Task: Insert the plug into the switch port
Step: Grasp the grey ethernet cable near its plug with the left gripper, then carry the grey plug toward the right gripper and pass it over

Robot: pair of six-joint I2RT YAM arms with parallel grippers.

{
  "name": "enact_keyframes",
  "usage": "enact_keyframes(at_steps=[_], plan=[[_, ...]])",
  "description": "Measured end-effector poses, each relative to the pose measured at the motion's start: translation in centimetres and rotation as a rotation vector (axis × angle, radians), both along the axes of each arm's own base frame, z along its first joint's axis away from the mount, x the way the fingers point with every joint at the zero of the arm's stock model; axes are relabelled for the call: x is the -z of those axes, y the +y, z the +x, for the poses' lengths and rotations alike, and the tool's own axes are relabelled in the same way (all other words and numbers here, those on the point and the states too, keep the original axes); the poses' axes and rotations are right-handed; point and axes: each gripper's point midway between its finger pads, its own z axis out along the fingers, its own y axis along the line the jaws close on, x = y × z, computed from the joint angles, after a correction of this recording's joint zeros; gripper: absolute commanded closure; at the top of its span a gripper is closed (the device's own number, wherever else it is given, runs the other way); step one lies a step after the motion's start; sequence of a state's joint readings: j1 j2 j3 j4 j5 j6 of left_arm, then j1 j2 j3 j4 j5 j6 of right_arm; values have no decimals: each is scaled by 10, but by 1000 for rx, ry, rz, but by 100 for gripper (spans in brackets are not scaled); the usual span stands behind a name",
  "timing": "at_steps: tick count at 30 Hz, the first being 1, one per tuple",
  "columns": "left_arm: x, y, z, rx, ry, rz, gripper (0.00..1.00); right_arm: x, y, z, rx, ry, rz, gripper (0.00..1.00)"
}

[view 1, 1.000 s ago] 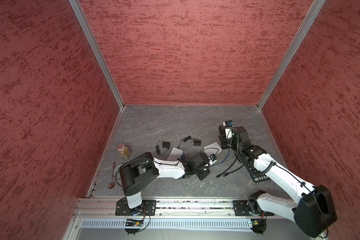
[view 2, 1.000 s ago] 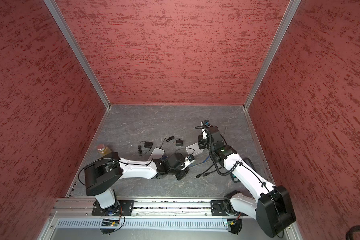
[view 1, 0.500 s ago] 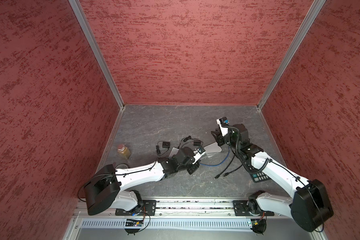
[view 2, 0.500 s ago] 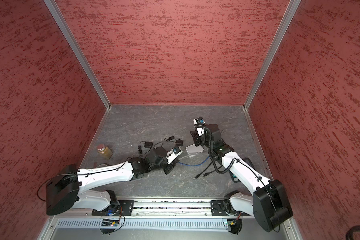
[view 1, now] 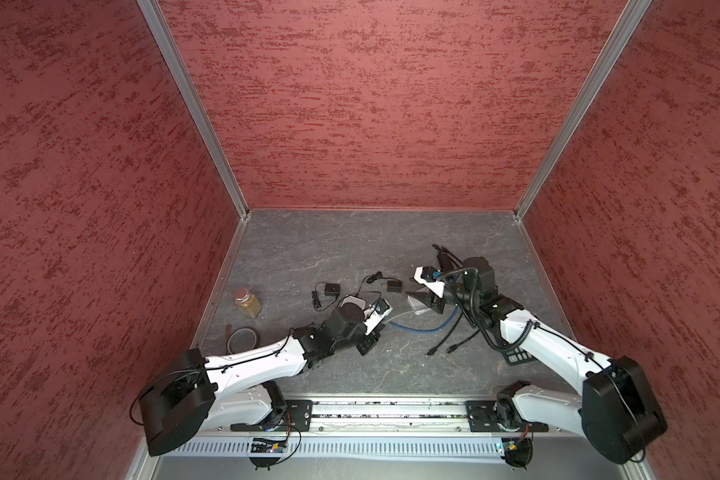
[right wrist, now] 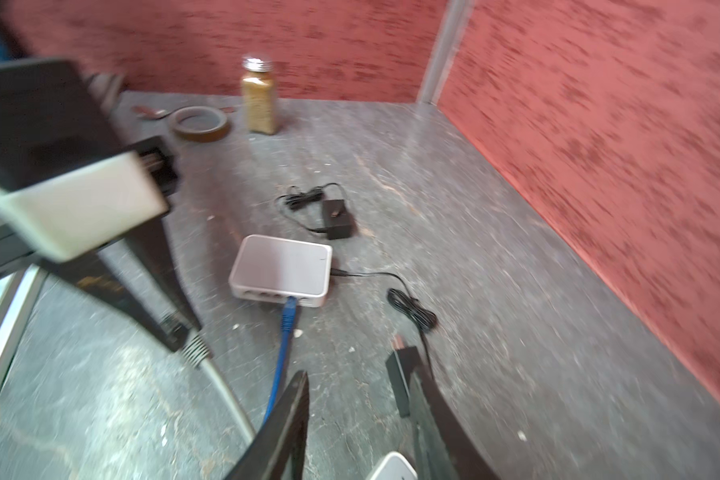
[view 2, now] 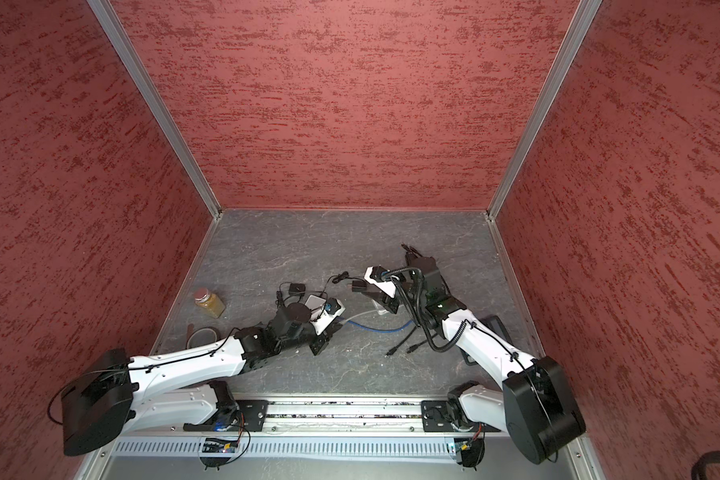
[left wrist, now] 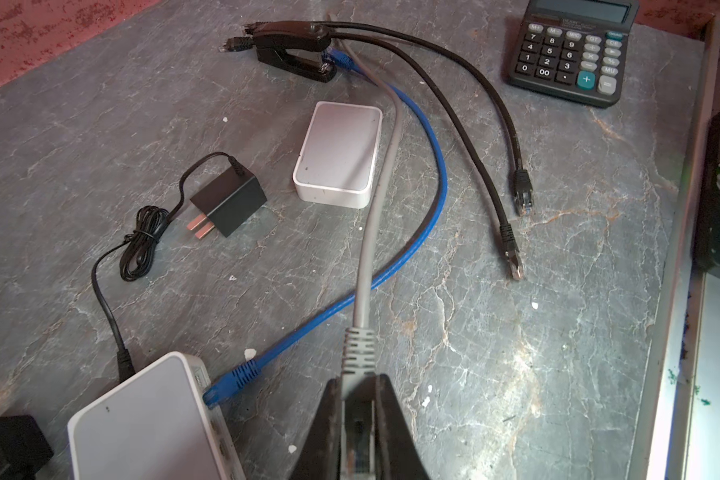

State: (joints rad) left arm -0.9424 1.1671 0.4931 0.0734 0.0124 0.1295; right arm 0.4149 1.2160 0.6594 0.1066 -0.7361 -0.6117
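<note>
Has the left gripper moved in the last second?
Yes. The left gripper, shut on the gray plug, has shifted left in a top view, toward the spice jar, which stayed put.

The grey marbled tabletop is carrying a spice jar and tape roll at left, white switches, black adapters and loose cables mid-frame, and a calculator lower right.

Enclosure: three red walls, mottled plaster texture. Aluminium posts at both rear corners. Bench: dark grey stone-look surface, pale veins, white specks. Metal rail along front edge. Lighting even, diffuse.
</note>
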Motion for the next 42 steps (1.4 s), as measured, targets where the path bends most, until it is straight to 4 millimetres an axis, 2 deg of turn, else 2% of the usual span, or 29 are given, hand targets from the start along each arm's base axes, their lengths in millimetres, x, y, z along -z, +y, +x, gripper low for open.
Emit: enact_keyframes(at_steps=[3,9,12,19,26,42], plan=[[1,0,-3,35,-30,7,87,12,3,-13,-87,-21,-31,60],[-11,-5,1,94,-82,-20,87,45,7,-24,-207,17,-94,62],[-18,-7,5,114,-94,-31,87,55,8,-30,-251,24,-107,62],[-35,-21,11,163,-114,-58,87,55,13,-38,-312,-12,-98,64],[-36,-29,10,200,-102,-57,87,59,17,-42,-339,-11,-96,66],[-38,-34,10,228,-99,-55,87,43,26,-47,-388,-73,-38,74]])
